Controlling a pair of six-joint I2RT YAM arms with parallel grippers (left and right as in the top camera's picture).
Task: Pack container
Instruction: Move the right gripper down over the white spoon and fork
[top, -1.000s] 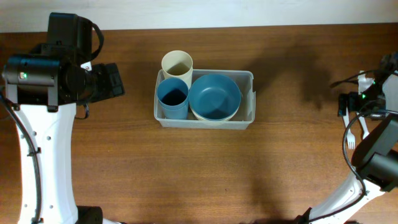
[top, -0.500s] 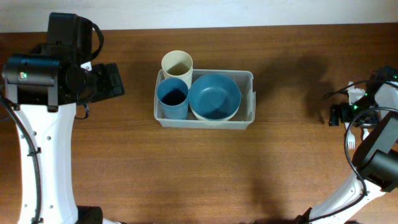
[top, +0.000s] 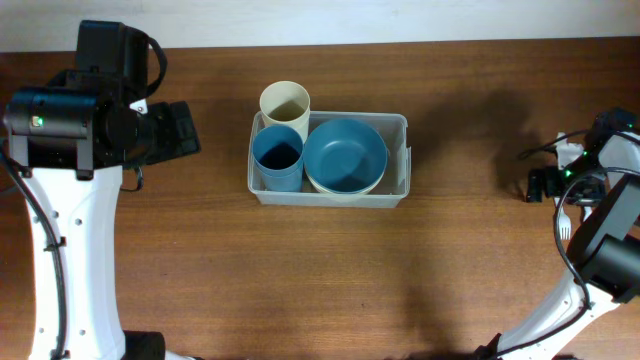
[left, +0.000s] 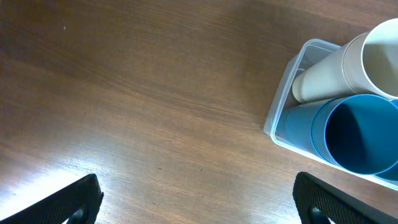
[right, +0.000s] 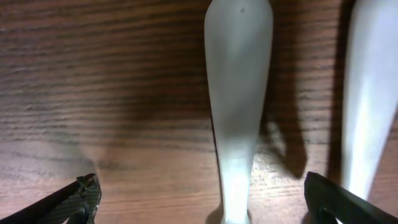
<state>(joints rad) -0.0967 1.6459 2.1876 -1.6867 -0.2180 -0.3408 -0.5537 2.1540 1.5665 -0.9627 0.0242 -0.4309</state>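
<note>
The clear container lies just ahead of the left claw and a little to its right, on the wooden table. A blue cup and a cream cup sit in its near end, and a blue bowl fills the far part. This claw is spread wide, empty and touching nothing. The right claw is well apart from the container, which lies far off across the table. Its fingers are also released wide. A white utensil handle lies on the wood between them, clear of both tips, and a second white utensil lies just beside it.
</note>
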